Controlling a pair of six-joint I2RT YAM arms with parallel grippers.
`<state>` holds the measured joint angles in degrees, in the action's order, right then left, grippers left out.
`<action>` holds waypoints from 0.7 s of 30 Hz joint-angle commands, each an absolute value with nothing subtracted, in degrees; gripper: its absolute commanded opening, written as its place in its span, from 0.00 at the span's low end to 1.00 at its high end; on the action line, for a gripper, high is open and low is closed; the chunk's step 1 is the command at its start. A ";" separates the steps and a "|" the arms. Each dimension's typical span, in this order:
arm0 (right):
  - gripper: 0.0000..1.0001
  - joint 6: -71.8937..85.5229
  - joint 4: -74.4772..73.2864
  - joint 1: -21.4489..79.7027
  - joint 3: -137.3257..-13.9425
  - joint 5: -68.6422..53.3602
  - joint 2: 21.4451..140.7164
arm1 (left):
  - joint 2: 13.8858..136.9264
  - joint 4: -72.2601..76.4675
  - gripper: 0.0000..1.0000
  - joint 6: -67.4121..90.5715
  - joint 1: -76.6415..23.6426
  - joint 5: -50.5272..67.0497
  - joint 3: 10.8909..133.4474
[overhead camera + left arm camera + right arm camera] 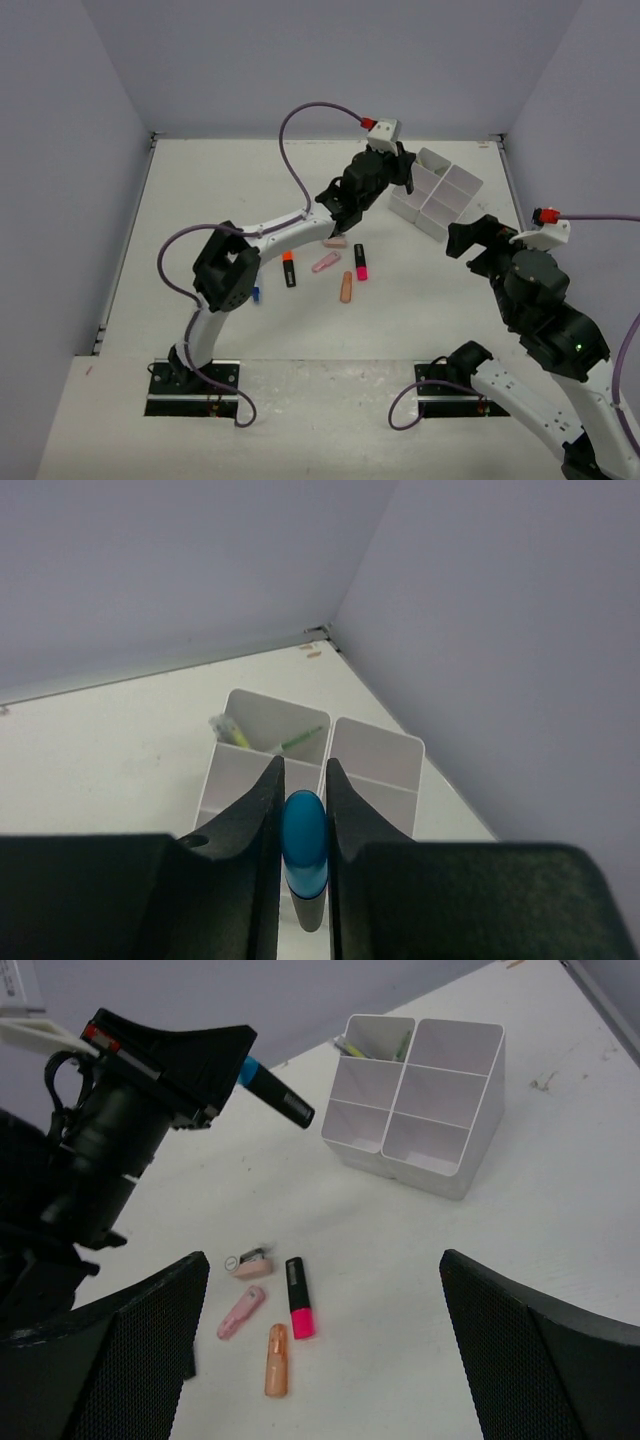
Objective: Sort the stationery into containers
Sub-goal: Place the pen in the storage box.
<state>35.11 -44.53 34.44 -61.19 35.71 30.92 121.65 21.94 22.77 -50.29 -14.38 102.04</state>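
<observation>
The left tool (302, 772) is closed tight on a marker (303, 832), both fingers pressed against its blue cap. It hangs above the counter (210, 190) at the left side of the tray (470, 1150), which sits near the far right corner. The right wrist view shows the marker's barrel clear of the tray, with a gap between them.

The right tool (322, 1265) is spread wide and holds nothing. It hovers over the middle of the counter, toward the right edge.

The marker's long axis runs across the left tool's fingers. The capped end is in the grip and the black barrel sticks out below the fingers, tilted down toward the tray and the far right corner.

A pink highlighter (299, 1299), an orange highlighter (289, 268), two pink pieces (242, 1312) and an orange piece lie loose in the middle of the counter.

In the top view the marker's dark barrel shows below the left tool's fingers. In the left wrist view the fingers cover most of the barrel. One far compartment of the tray holds thin yellow and green things, too small to name. A blue item (256, 294) beside the left arm's elbow is half covered by it. One of the pink pieces has a blurred dark end.
</observation>
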 commanded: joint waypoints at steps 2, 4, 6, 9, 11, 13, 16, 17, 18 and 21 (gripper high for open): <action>0.99 35.66 -45.62 34.37 -61.50 36.33 30.35 | 133.27 31.32 0.00 20.56 -47.65 -14.33 116.54; 0.99 35.68 -45.62 34.37 -61.27 35.64 29.99 | 137.26 30.79 0.00 21.65 -46.71 -13.82 121.05; 0.99 35.29 -44.96 34.37 -61.22 34.71 30.05 | 141.49 31.11 0.00 23.24 -45.70 -12.41 125.79; 0.99 34.33 -44.45 34.37 -61.19 33.69 30.44 | 145.35 32.58 0.00 25.46 -44.31 -11.65 128.55; 0.99 33.97 -44.07 34.37 -61.23 33.05 30.65 | 146.60 33.72 0.00 26.34 -43.76 -10.96 128.94; 0.99 33.67 -43.51 34.37 -60.92 32.02 30.76 | 147.64 34.87 0.00 26.29 -43.51 -11.24 129.20; 0.99 33.40 -42.31 34.37 -60.60 30.43 30.72 | 149.38 36.49 0.00 26.59 -43.29 -11.12 129.52; 0.99 33.31 -42.10 34.37 -60.47 29.79 30.76 | 149.87 36.91 0.00 26.72 -43.24 -11.25 129.92; 0.99 33.31 -42.10 34.37 -60.47 29.42 30.76 | 150.33 37.08 0.00 26.82 -43.24 -11.24 130.36; 0.99 32.99 -42.13 34.37 -60.23 28.36 30.58 | 152.32 37.00 0.00 27.89 -43.01 -10.61 131.08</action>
